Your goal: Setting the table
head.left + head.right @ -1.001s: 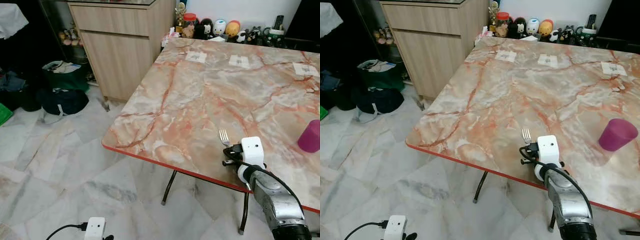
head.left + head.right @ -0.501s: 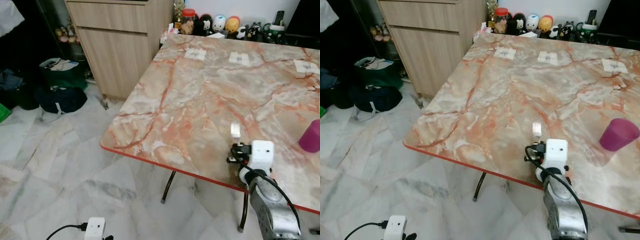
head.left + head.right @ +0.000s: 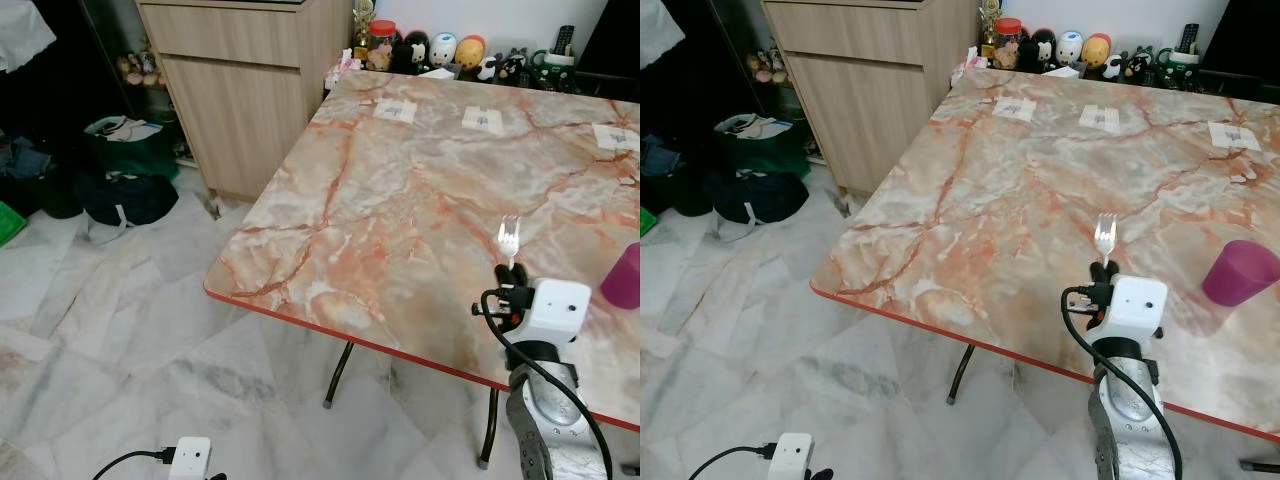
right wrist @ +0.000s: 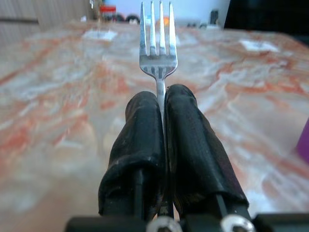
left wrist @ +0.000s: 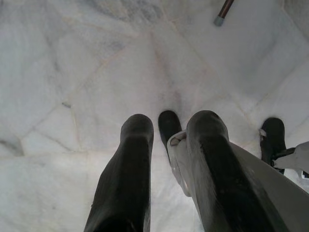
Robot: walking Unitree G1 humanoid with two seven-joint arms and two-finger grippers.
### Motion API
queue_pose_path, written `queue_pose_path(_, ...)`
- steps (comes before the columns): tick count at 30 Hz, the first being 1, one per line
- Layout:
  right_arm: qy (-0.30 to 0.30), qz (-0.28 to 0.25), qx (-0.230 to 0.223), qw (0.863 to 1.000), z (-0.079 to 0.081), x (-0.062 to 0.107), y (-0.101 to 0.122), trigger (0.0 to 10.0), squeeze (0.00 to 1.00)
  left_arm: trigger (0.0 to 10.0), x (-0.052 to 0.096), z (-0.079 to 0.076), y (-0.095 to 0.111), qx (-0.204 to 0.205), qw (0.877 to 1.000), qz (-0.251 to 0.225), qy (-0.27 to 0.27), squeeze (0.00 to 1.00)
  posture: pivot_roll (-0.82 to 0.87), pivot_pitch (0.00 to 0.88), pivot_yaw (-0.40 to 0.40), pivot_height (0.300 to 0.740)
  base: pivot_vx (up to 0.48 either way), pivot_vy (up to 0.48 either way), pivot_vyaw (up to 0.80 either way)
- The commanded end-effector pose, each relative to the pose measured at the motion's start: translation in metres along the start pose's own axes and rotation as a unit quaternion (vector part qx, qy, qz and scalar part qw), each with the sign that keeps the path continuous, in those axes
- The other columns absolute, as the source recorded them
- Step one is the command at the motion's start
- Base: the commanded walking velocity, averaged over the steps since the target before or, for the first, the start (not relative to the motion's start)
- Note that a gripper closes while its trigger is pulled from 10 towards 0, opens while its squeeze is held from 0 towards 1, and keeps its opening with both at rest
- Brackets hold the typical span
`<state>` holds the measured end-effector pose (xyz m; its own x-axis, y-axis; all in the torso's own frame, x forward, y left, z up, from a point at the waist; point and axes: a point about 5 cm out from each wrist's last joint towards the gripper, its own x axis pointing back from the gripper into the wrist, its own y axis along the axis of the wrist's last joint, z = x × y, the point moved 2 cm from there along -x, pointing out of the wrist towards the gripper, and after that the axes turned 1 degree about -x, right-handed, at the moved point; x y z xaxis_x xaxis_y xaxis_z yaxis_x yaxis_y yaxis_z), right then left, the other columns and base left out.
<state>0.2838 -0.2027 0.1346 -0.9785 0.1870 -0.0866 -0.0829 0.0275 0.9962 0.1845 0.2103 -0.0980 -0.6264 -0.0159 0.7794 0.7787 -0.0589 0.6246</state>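
Right gripper [image 4: 161,104] pinches fork [image 4: 158,38] by its handle, above table's [image 3: 330,220] near edge; thin hold, so a tilt could drop it floorward.

Home dining area: marble-pattern tabletop [image 3: 400,200] on a white marble tile floor [image 3: 120,320], wooden sideboard [image 3: 240,90] alongside, toy figurines [image 3: 440,50] lined up at the tabletop's far edge, bags [image 3: 120,170] dumped by the wall.
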Motion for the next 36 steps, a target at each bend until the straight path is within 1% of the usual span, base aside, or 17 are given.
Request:
queue_pose_path(1, -0.007, -0.017, -0.007, 1.0, -0.003, 0.002, 0.007, 10.0, 0.0, 10.0, 0.001, 0.001, -0.004, -0.013, 1.0, 0.005, -0.001, 0.0, -0.14, 0.035, 0.032, 0.74, 0.0, 0.0, -0.79)
queue_pose_path(8, -0.011, -0.042, -0.002, 0.999, -0.001, -0.002, 0.016, 10.0, 0.0, 10.0, 0.001, 0.0, -0.002, -0.009, 1.0, 0.001, 0.0, 0.0, -0.14, 0.049, 0.026, 0.74, 0.0, 0.0, -0.64)
queue_pose_path(11, -0.003, -0.047, 0.004, 0.999, 0.003, -0.002, 0.019, 10.0, 0.0, 10.0, 0.0, 0.0, -0.001, -0.007, 1.0, 0.0, 0.0, 0.0, -0.14, 0.057, 0.024, 0.74, 0.0, -0.471, 0.0)
queue_pose_path(16, -0.007, -0.062, -0.001, 0.998, 0.003, -0.004, 0.025, 10.0, 0.0, 10.0, 0.0, 0.0, 0.001, -0.006, 1.0, -0.002, 0.001, 0.0, -0.14, 0.07, 0.025, 0.74, 0.0, -0.472, 0.0)
queue_pose_path(20, -0.012, -0.061, -0.005, 0.998, 0.002, -0.005, 0.025, 10.0, 0.0, 10.0, 0.0, 0.0, 0.002, -0.006, 1.0, -0.003, 0.001, 0.0, -0.14, 0.075, 0.025, 0.74, 0.0, -0.472, 0.0)
queue_pose_path(24, -0.015, -0.06, -0.009, 0.998, 0.003, -0.007, 0.025, 10.0, 0.0, 10.0, 0.0, 0.001, 0.002, -0.006, 1.0, -0.005, 0.003, 0.0, -0.13, 0.08, 0.025, 0.74, 0.0, -0.48, -0.72)
queue_pose_path(27, -0.016, -0.072, -0.009, 0.997, 0.004, -0.006, 0.027, 10.0, 0.0, 10.0, 0.0, 0.001, 0.003, -0.004, 1.0, -0.006, 0.005, 0.0, -0.13, 0.084, 0.026, 0.74, 0.0, -0.48, 0.0)
queue_pose_path(36, -0.018, -0.074, -0.011, 0.997, 0.005, -0.006, 0.028, 10.0, 0.0, 10.0, 0.0, 0.002, 0.003, -0.003, 1.0, -0.006, 0.006, 0.0, -0.13, 0.09, 0.031, 0.74, 0.0, -0.48, 0.0)
